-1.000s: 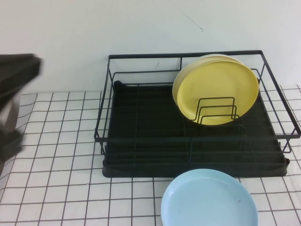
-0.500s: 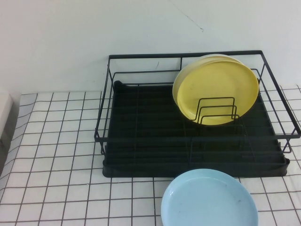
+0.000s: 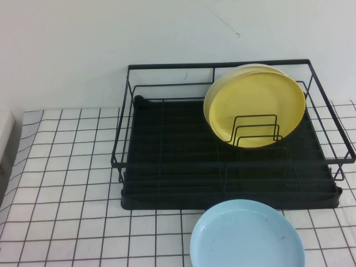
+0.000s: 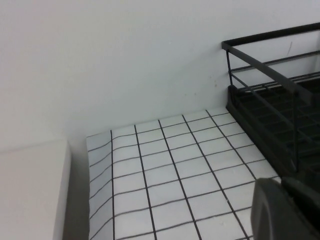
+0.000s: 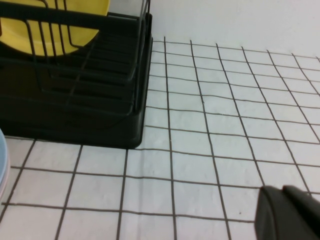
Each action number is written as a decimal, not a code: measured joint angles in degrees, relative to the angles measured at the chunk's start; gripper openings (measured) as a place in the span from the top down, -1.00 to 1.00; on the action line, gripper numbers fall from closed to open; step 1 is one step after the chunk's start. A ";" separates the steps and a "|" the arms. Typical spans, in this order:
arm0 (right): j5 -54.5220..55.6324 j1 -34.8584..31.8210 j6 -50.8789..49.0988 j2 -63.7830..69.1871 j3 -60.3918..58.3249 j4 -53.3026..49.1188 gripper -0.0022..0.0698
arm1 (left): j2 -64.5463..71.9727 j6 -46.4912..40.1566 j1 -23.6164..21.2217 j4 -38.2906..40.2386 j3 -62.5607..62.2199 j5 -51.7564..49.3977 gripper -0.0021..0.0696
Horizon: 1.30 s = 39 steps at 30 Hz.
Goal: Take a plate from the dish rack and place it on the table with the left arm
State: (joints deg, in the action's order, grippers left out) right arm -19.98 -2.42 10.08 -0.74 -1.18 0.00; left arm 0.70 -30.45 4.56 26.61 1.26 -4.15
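Observation:
The light blue plate (image 3: 247, 236) lies flat on the table (image 3: 67, 183), just in front of the dish rack (image 3: 217, 64); its edge also shows in the right wrist view (image 5: 2, 160). The black dish rack also shows in the left wrist view (image 4: 260, 107) and in the right wrist view (image 5: 100, 110). Neither arm shows in the high view. My left gripper (image 4: 281, 186) is shut and empty, above the cloth left of the rack. My right gripper (image 5: 281, 192) is shut and empty, above the cloth to the right of the rack.
Yellow plates (image 3: 256, 108) stand upright against wire dividers in the rack's back right part, and show in the right wrist view (image 5: 55, 20). A white ledge (image 3: 5, 133) borders the table's left edge. A white wall stands behind the rack.
The left arm, seen blurred at the high view's left edge one second ago, has drawn back out of that view. The plates and the rack have not moved.

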 joint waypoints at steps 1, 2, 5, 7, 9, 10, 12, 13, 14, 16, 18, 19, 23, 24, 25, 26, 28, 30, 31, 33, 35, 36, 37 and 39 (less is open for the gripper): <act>0.00 0.00 0.00 0.00 0.00 0.00 0.95 | -0.55 -0.33 -0.30 0.55 0.00 -0.31 0.94; 0.00 0.00 0.00 0.00 0.00 0.00 0.95 | -0.78 -0.46 -0.80 0.74 0.00 -0.81 0.94; 0.00 0.00 0.00 0.00 0.00 0.00 0.95 | -1.27 -0.67 -2.36 1.60 0.00 -2.09 0.94; 0.00 0.00 0.00 0.00 0.00 0.00 0.95 | -1.37 -0.76 -3.38 2.22 0.00 -3.47 0.94; 0.00 0.00 0.00 0.00 0.00 0.00 0.95 | -1.37 -0.90 -3.80 2.46 0.00 -5.12 0.94; 0.00 0.00 0.00 0.00 0.00 0.00 0.95 | -1.37 -0.90 -3.90 2.59 0.00 -5.94 0.94; 0.00 0.00 0.00 0.00 0.00 0.00 0.95 | -1.37 -0.94 -3.90 2.59 0.00 -7.22 0.94; 0.00 0.00 0.00 0.00 0.00 0.00 0.95 | -1.37 -0.94 -3.90 2.59 0.00 -7.68 0.94; 0.00 0.00 0.00 0.00 0.00 0.00 0.95 | -1.37 -0.94 -3.90 2.59 0.00 -8.16 0.94; 0.00 0.00 0.00 0.00 0.00 0.00 0.95 | -1.37 -0.11 -3.90 2.59 0.00 -9.24 0.94; 0.00 0.00 0.00 0.00 0.00 0.00 0.95 | -1.47 1.78 -3.90 1.58 0.00 -10.33 0.94; 0.00 0.00 0.00 0.00 0.00 0.00 0.95 | -1.47 3.96 -3.90 -0.07 0.00 -10.71 0.94; 0.00 0.00 0.00 0.00 0.00 0.00 0.95 | -1.47 20.93 -3.90 -12.92 0.00 -12.77 0.94; 0.00 0.00 0.00 0.00 0.00 0.00 0.95 | -1.47 25.15 -3.90 -16.02 0.00 -13.10 0.94; 0.00 0.00 0.00 0.00 0.00 0.00 0.95 | -1.47 27.88 -3.90 -18.12 -0.10 -13.23 0.94; 0.00 0.00 0.00 0.00 0.00 0.00 0.95 | -1.47 29.14 -3.90 -19.14 -0.10 -13.23 0.94; 0.00 0.00 0.00 0.00 0.00 0.00 0.95 | -1.47 29.95 -3.90 -20.50 -0.10 -13.23 0.94; 0.00 0.00 0.00 0.00 0.00 0.00 0.95 | -1.47 29.95 -3.90 -21.07 -0.10 -13.23 0.94; 0.00 0.00 0.00 0.00 0.00 0.00 0.95 | -1.47 29.95 -3.90 -21.22 -0.10 -13.23 0.94; 0.00 0.00 0.00 0.00 0.00 0.00 0.95 | -1.47 29.95 -3.90 -21.32 -0.10 -13.26 0.94; 0.00 0.00 0.00 0.00 0.00 0.00 0.95 | -1.47 29.95 -3.90 -21.44 -0.10 -13.26 0.94; 0.00 0.00 0.00 0.00 0.00 0.00 0.95 | -1.47 29.95 -3.90 -21.44 -0.10 -13.26 0.94; 0.00 0.00 0.00 0.00 0.00 0.00 0.95 | -1.47 29.95 -3.90 -21.44 -0.10 -13.26 0.94; 0.00 0.00 0.00 0.00 0.00 0.00 0.95 | -1.47 29.95 -3.90 -21.53 -0.10 -13.36 0.94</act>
State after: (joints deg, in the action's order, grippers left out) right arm -19.98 -2.42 10.08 -0.74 -1.18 0.00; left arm -0.77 -0.49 0.66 5.08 1.16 -17.51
